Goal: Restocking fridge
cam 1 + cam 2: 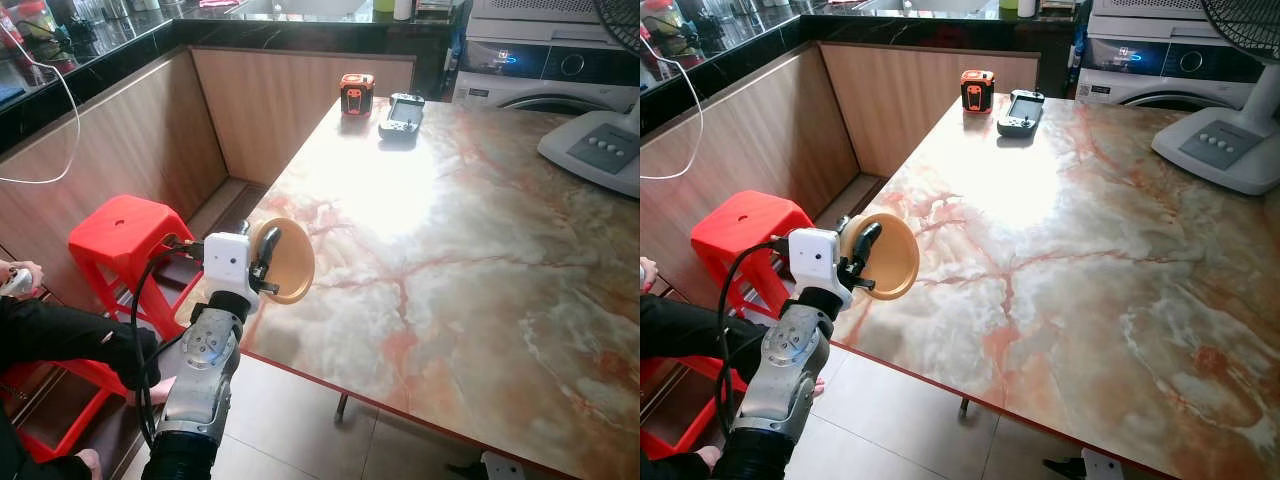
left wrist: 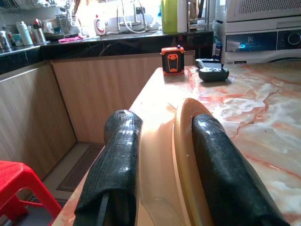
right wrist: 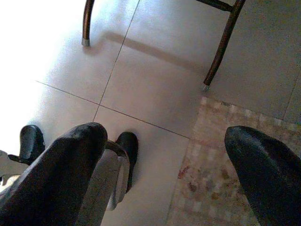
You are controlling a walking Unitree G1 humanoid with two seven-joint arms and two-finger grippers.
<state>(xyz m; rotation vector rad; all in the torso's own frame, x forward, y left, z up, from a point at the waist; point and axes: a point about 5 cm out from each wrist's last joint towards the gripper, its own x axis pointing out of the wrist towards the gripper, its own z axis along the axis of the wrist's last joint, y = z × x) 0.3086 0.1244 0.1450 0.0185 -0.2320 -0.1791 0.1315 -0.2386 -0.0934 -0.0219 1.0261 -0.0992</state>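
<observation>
Gripping one tan plate (image 1: 288,261) on edge, our left gripper (image 1: 266,262) sits at the lower left of the left eye view, its two black fingers (image 2: 117,160) clamped on the plate's rim, one on each face. The plate stands upright over the near left corner of the one marbled table (image 1: 470,260), and we cannot tell whether it touches the top. At the table's far end, near the top centre of the frame, we count two small things side by side: one orange-and-black box (image 1: 357,94) and one grey handheld controller (image 1: 402,115). One white fan base (image 1: 598,148) stands at the upper right. One red stool (image 1: 122,243) stands left of the table. Our right gripper (image 3: 169,169) hangs over the tiled floor (image 3: 155,70), its two fingers spread apart and empty.
</observation>
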